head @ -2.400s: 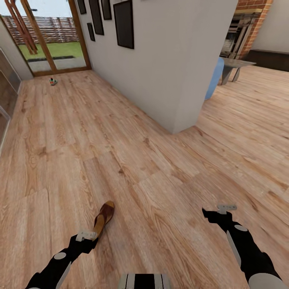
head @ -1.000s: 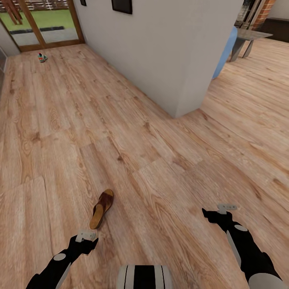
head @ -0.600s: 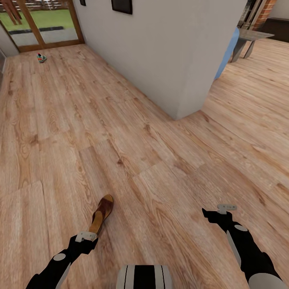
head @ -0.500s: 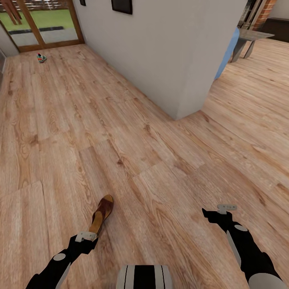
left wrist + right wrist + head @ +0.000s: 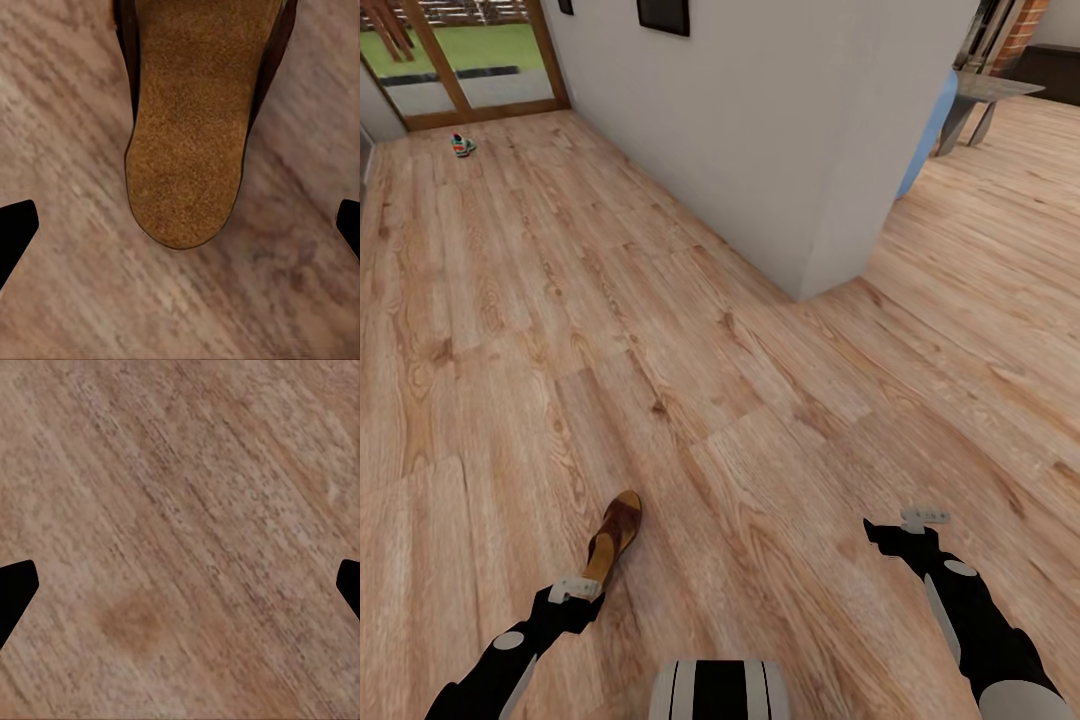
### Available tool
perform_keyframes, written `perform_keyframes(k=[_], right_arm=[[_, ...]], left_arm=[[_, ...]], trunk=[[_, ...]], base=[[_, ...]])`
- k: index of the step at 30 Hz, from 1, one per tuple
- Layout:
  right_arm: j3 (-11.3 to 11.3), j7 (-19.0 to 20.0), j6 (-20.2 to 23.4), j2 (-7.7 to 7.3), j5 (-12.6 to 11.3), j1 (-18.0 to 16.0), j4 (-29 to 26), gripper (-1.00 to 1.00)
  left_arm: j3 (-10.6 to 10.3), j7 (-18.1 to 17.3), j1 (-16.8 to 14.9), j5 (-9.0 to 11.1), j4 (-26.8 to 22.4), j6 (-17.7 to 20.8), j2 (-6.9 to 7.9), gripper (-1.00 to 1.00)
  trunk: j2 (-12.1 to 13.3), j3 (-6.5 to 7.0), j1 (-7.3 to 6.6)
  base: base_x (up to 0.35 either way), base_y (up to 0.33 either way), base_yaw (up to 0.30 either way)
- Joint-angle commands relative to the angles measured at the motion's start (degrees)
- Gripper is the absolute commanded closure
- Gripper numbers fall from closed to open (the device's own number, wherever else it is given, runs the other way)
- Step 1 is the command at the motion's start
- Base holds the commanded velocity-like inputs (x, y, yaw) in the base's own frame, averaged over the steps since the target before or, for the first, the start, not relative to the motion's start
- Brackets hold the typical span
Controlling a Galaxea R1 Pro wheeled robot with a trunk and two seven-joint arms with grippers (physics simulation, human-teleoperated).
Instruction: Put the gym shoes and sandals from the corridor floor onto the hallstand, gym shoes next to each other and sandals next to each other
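One dark brown sandal [image 5: 613, 540] with a tan footbed lies on the corridor floor [image 5: 690, 400] just ahead of my left gripper [image 5: 575, 590]. In the left wrist view the sandal's heel end [image 5: 191, 135] sits between the spread black fingertips [image 5: 15, 232], and the left gripper [image 5: 180, 229] is open above it. My right gripper [image 5: 923, 518] hangs open over bare planks [image 5: 180, 510], holding nothing. One gym shoe [image 5: 462, 145], white with green and red, lies far off near the glass door. The other sandal, the other gym shoe and the hallstand are out of view.
A grey-white wall corner [image 5: 810, 200] juts into the floor ahead on the right. Behind it stand a blue object [image 5: 925, 130] and a grey table [image 5: 990, 90]. A wood-framed glass door [image 5: 470, 70] closes the corridor's far end.
The head view has tilted downward since the oldest frame. Over the last second the sandal has drawn slightly nearer to my left gripper as the view shifted. Both arms hold the same pose.
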Motion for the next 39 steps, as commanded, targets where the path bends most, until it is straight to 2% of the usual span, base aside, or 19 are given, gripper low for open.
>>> perform_keyframes(k=[1, 32, 39], right_arm=[[-0.21, 0.47, 0.27, 0.04, 0.59, -0.02, -0.10, -1.00], [-0.21, 0.48, 0.27, 0.04, 0.59, -0.02, -0.10, -1.00], [-0.25, 0.47, 0.27, 0.04, 0.59, -0.02, -0.15, -1.00]], left_arm=[[0.45, -0.41, -0.03, -0.60, 0.09, -0.28, -0.05, -1.00], [0.36, -0.48, 0.05, -0.60, -0.11, -0.36, -0.14, -1.00], [0.42, -0.46, 0.05, -0.60, -0.24, -0.29, -0.14, -1.00]], trunk=[[-0.01, -0.04, 0.01], [-0.01, -0.04, 0.01], [-0.11, -1.79, 0.19]], base=[[0.214, 0.000, 0.000], [0.046, 0.000, 0.000], [0.000, 0.000, 0.000]])
